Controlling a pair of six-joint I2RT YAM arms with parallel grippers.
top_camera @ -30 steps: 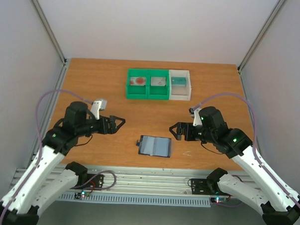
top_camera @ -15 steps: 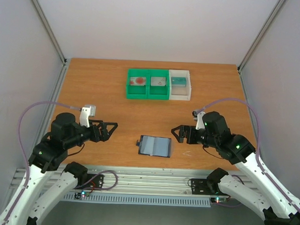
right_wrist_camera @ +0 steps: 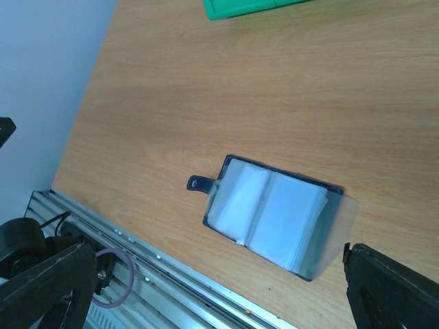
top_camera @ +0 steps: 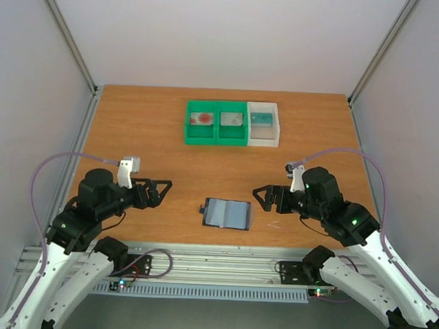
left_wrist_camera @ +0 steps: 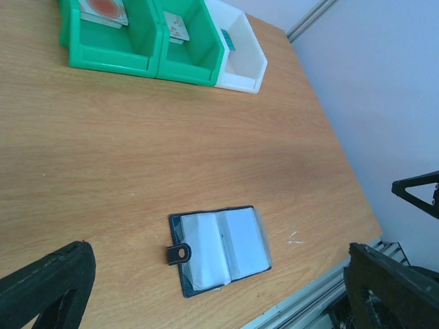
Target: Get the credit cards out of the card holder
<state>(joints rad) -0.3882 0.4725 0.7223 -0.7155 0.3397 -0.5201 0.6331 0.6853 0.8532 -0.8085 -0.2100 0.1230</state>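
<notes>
Trouble is most likely to come from the card holder (top_camera: 227,214) itself. It lies open and flat on the counter (top_camera: 133,139), close to the near edge, between the two arms. It looks thin and light, so a nudge would probably slide it, and a push toward the robot could send it off the edge. A loose clear sleeve (right_wrist_camera: 345,205) juts past one side and could snag on a fingertip. The glossy sleeves look empty, but glare makes that hard to confirm, so anything left inside could be missed. The left gripper (top_camera: 165,193) and right gripper (top_camera: 259,199) hover on either side of the holder, apart from it, jaws spread wide and grasping nothing.

Counts:
- One card holder, with two panels and one snap tab (right_wrist_camera: 198,183).
- Three credit cards (left_wrist_camera: 176,27), all at the far side of the counter:
  - red-blotch card (top_camera: 202,118) in the left green compartment (top_camera: 201,139)
  - pale card (top_camera: 231,119) in the right green compartment (top_camera: 231,140)
  - teal card (top_camera: 261,118) in the white bin (top_camera: 263,142)
- Three compartments, one card in each.
- Two arms.
</notes>
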